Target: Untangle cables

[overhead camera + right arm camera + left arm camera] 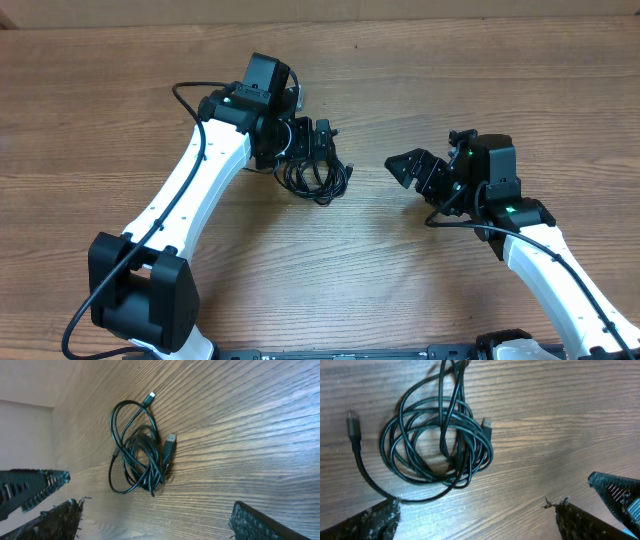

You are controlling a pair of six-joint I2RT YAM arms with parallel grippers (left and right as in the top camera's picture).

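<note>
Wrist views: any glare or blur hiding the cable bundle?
Left wrist: cables sharp, lighting even, only a mild sheen on the table. Right wrist: bright glare washes the wood at right, bundle readable, near fingers soft. Overhead: evenly lit, but the bundle is small and partly hidden by the left gripper.

The left end effector (318,150) crowded the far side of the cables (316,182), while bare surface (370,235) stood open on their near side and between them and the right end effector (408,168).
</note>
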